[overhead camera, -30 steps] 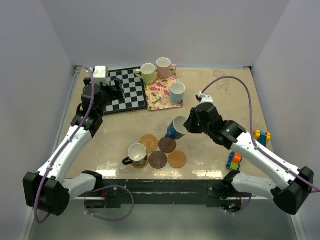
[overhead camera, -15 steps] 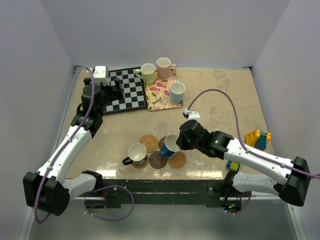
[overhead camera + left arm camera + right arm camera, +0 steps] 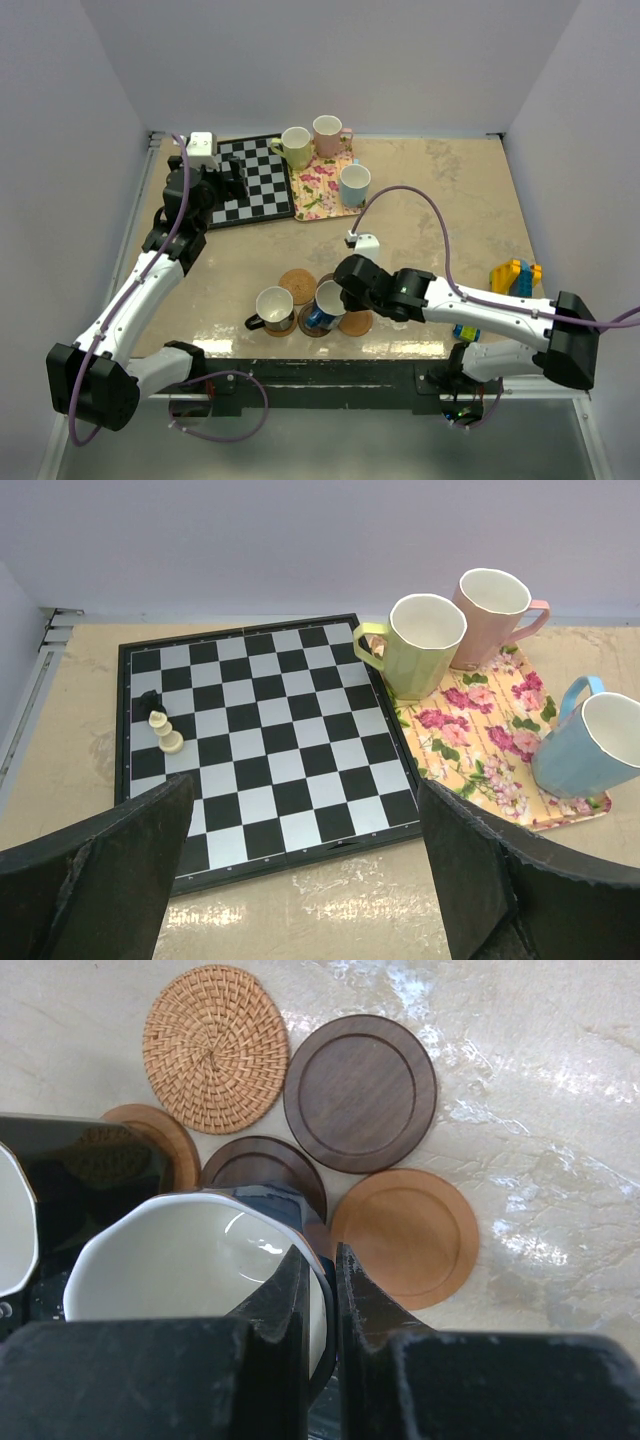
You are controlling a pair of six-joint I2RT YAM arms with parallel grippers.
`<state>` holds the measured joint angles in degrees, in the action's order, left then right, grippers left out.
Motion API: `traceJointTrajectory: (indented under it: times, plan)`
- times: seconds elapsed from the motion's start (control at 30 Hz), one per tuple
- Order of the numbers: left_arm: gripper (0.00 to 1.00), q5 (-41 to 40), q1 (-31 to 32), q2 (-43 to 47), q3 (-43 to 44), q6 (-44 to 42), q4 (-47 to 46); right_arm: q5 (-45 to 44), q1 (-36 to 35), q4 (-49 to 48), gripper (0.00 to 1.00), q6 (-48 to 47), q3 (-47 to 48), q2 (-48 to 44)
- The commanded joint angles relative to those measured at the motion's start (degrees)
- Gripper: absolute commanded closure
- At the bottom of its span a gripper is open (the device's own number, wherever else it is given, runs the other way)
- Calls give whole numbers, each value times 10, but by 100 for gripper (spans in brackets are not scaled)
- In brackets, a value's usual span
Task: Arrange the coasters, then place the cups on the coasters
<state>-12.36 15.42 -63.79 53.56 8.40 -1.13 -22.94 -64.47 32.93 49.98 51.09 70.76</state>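
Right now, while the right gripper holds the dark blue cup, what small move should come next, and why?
Probably lower the dark blue cup straight down onto the dark brown coaster beneath it. The right gripper pinches its rim, the black cup stands close beside, and I cannot tell whether the cup rests yet.

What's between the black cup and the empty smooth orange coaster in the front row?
The dark blue cup, pinched at its rim by the right gripper, over a dark coaster. The top view shows it.
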Motion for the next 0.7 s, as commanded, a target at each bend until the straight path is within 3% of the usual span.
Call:
traceJointTrajectory:
  times: [0.0, 0.67]
  plan:
    - [2, 2, 1, 0, 6, 9, -16, -40, -19, -45, 100, 34, 51, 17]
    - [2, 3, 1, 0, 6, 10, -17, -74, -52, -34, 100, 72, 76, 77]
